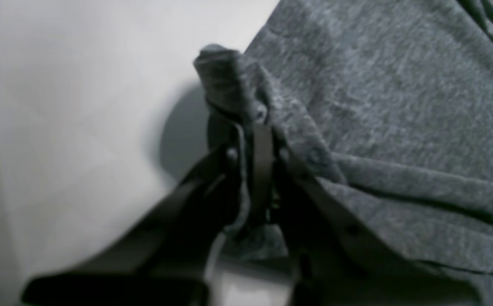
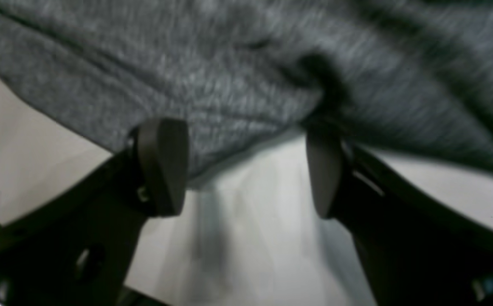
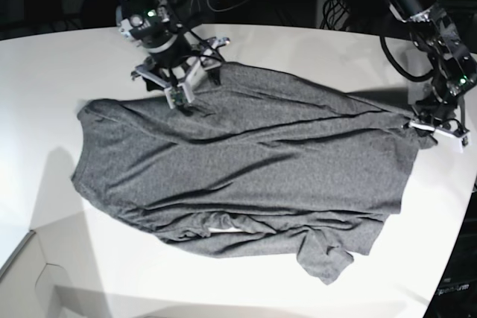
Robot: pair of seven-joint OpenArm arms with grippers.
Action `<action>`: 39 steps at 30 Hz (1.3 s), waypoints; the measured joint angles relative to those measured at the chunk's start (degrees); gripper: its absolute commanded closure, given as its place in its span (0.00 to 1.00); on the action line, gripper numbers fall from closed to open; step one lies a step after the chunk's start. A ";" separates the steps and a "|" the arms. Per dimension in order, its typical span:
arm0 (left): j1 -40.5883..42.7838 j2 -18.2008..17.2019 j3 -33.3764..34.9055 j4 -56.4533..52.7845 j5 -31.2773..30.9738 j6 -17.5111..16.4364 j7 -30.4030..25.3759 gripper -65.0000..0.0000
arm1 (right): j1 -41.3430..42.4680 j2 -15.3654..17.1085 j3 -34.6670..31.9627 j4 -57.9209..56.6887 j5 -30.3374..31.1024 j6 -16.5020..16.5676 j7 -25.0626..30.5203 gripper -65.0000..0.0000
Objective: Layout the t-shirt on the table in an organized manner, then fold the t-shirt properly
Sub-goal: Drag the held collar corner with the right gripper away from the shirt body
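I have the t-shirt (image 3: 253,176) spread over the middle of the white bench (image 3: 67,65), mostly flat but still wrinkled, with a bunched sleeve or corner sticking out at the near edge and a loose fold along the bottom. Its long axis runs across the base view, from the left hand's side on that view's right over to the far end on that view's left.

My left hand (image 1: 257,140) is clenched on a pinch of the t-shirt's edge; the wrist view shows a small tuft of grey knit poking up between the closed fingers, and in the base view that corner is pulled out toward the bench's right rim. My right hand (image 2: 246,170) is released, fingers (image 2: 163,165) spread wide with bare bench between them and the cloth's edge lying just across their tips, nothing gripped. In the base view it sits at the shirt's far edge, near the top left.

I judge the layout step is still in hand: the cloth lies directly ahead of the right hand, so that hand is the nearer one for regrasping that far edge and tensioning along the long axis against the left.
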 measured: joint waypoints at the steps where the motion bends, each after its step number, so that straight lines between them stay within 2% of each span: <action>1: 0.13 -0.07 -0.02 0.00 0.02 0.02 0.00 1.00 | -0.09 0.04 0.00 -0.76 0.00 0.00 -0.11 0.32; 10: 1.14 0.00 -0.04 -0.04 0.00 0.00 -0.39 1.00 | 0.90 0.02 0.15 -5.16 -0.07 -0.02 3.43 0.32; 14: 1.22 0.02 -0.04 -0.07 -0.02 0.00 -0.39 1.00 | 0.76 -1.38 0.26 -4.44 -0.07 -0.07 2.36 0.32; 21: 1.22 -0.02 -0.04 -0.04 -0.02 0.00 -0.37 1.00 | -0.52 -1.40 -4.79 -3.56 0.15 -0.17 1.73 0.33; 23: 1.22 -0.02 -0.04 -0.07 -0.02 0.00 -0.39 1.00 | -0.52 -1.38 -4.79 -3.56 0.13 -0.17 1.75 0.40; 25: 1.27 -0.02 -0.04 -0.04 -0.02 0.00 -0.37 1.00 | -0.52 -1.36 -4.72 -3.58 0.11 -0.20 1.70 0.53; 29: 1.90 -0.02 -0.04 -0.07 -0.17 0.00 -0.42 1.00 | -0.44 -1.31 -4.35 -3.80 0.15 -0.20 1.25 0.95; 30: 2.14 -0.02 -0.04 -0.07 -0.13 -0.02 -0.42 1.00 | -0.57 -1.25 -4.35 -3.78 0.13 -0.22 1.20 1.00; 36: 3.06 -0.37 0.07 0.04 -0.33 -0.07 -0.39 1.00 | -5.70 -0.76 -4.31 0.79 0.00 -0.17 0.83 1.00; 39: 3.54 -1.62 -0.04 0.09 -0.17 -0.15 -0.13 1.00 | -9.40 -0.09 -4.26 4.98 0.09 -0.26 4.15 1.00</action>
